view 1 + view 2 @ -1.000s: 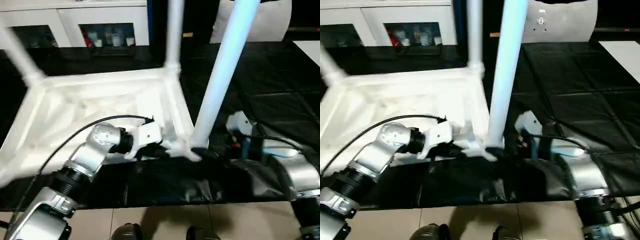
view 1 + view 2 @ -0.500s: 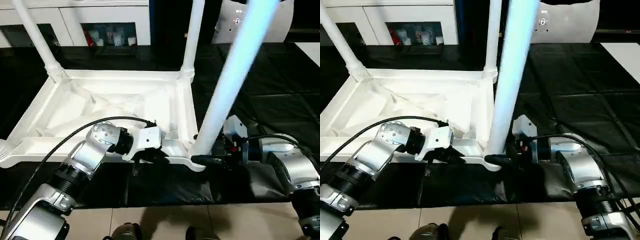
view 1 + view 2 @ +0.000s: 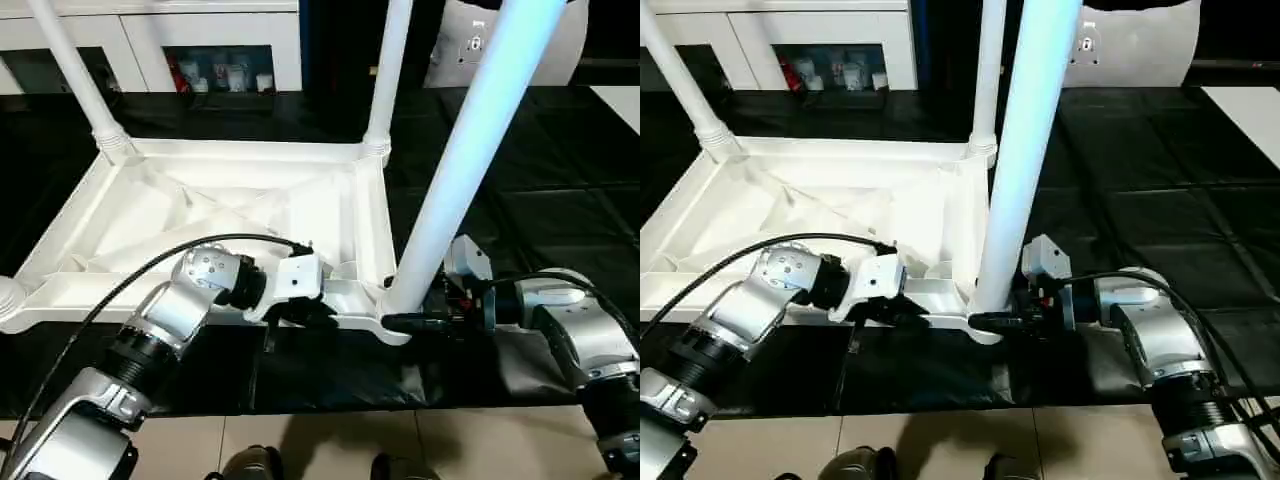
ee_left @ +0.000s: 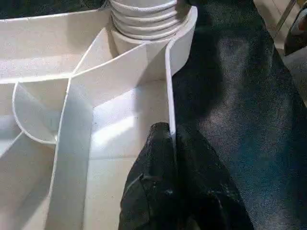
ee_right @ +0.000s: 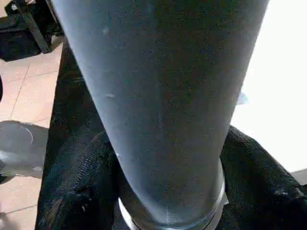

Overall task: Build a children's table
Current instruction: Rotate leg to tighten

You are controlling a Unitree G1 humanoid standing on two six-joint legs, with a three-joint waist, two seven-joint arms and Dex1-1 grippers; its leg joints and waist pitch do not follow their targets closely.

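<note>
The white plastic square table top [image 3: 250, 215] lies upside down on the black mat [image 3: 560, 200], its X-ribbed underside up, with two long tapered legs standing in the far corner sockets and a third white round leg [image 3: 455, 180] rising from the near right socket; the near left socket looks unfilled. The step in hand appears to be screwing that near leg home: it would go best with the top pinned still while the leg is turned about its own axis, kept upright so the thread does not cross, gripped low near the base. The left gripper [image 4: 170, 143] is closed tight, pinching the thin white rim wall of the top. The right gripper [image 3: 1002, 320] sits at the leg's base, black fingers [image 5: 76, 191] on either side, part-way open around it; whether they press it I cannot tell
</note>
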